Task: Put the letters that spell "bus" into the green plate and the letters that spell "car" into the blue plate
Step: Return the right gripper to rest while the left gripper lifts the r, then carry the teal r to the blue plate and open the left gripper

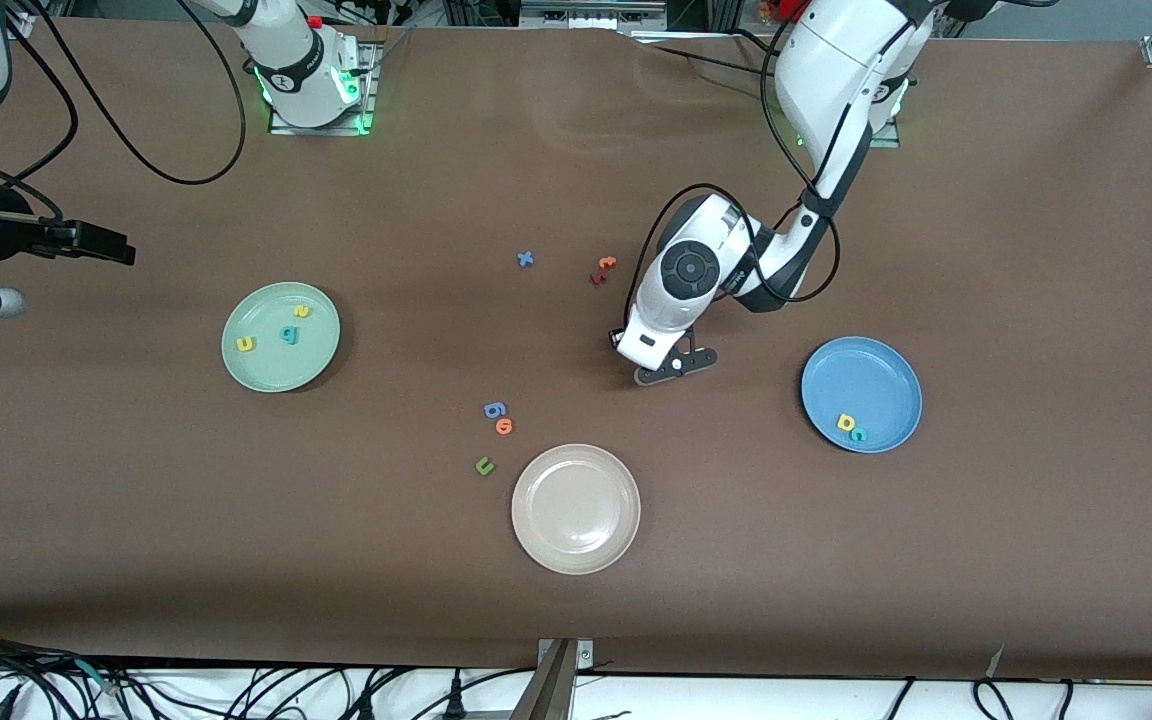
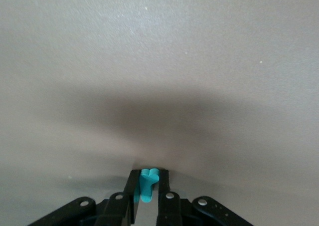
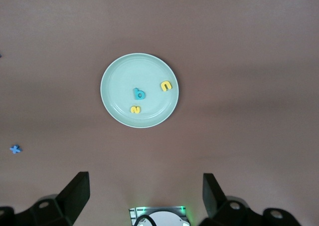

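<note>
Brown table point(image 1: 986, 600) holds everything. Mint green plate point(image 1: 281, 336) has teal b point(image 1: 289, 335), yellow u point(image 1: 246, 344) and yellow s point(image 1: 302, 311) in it. Blue plate point(image 1: 861, 394) holds yellow a point(image 1: 845, 423) and teal c point(image 1: 859, 434). Left gripper point(image 2: 148, 183), low between the plates, is pinching the teal r point(image 2: 147, 184). Right gripper point(image 3: 144, 193) hangs spread wide above the green plate.

The only readable signs are the foam letters themselves. The green plate point(image 3: 139, 91) carries a teal "b" point(image 3: 139, 93) at its centre, a yellow "u" point(image 3: 166, 86) at three o'clock from it and a yellow "s" point(image 3: 135, 109) at six o'clock. The blue plate point(image 1: 861, 394) holds a yellow "a" point(image 1: 845, 423) and a teal "c" point(image 1: 859, 434). No brand or label can be read.
</note>
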You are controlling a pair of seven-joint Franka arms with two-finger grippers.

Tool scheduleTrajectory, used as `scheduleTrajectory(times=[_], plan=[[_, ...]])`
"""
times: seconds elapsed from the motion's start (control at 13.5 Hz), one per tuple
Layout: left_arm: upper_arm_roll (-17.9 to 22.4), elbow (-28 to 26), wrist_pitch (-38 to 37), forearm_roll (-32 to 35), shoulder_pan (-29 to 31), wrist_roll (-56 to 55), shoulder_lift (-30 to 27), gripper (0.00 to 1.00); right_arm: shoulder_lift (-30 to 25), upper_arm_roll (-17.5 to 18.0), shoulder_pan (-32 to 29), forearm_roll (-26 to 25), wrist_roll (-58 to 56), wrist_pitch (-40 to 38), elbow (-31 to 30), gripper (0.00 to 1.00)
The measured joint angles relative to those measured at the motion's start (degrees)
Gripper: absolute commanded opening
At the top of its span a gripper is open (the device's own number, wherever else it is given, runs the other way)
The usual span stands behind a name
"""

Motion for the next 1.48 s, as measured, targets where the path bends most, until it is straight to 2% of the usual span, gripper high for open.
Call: scheduleTrajectory(times=[0.22,0.59,0.82,0.89,1.04,1.33,1.41,1.48], plan=[[0.6,1.9,-4.8,3.4,3.5,7.1,-0.8,0.01,0.1,0.0,0.2,-0.9,0.0,0.2,0.0,1.0],[0.8,2.8,-14.8,3.8,13.4,26.4,-6.3,0.03,0.2,0.0,0.2,-1.0,0.0,0.4,0.0,1.0],[0.8,2.8,-18.5,3.8,17.5,33.0,-7.6,0.04,0.2,0.9,-1.1,-1.1,0.0,0.5,0.1,1.0],[0.8,2.8,-18.8,3.8,18.3,34.4,-7.7,0.04,0.2,3.8,-3.9,-1.1,0.0,0.6,0.1,1.0],[0.8,2.8,-19.6,3.8,20.3,37.7,-7.7,0.05,0.2,12.1,-11.2,-2.7,0.0,0.7,0.2,1.0],[1.0,2.8,-21.6,3.8,25.7,44.8,-7.7,0.07,0.2,21.6,-19.9,-4.5,0.0,1.7,0.5,1.0],[1.0,2.8,-21.7,4.2,26.9,46.4,-7.7,0.11,0.2,22.9,-21.0,-4.5,0.0,1.8,0.6,1.0],[1.0,2.8,-21.8,5.2,27.7,47.1,-7.7,0.24,0.2,23.3,-21.1,-4.5,0.0,1.8,0.7,1.0]])
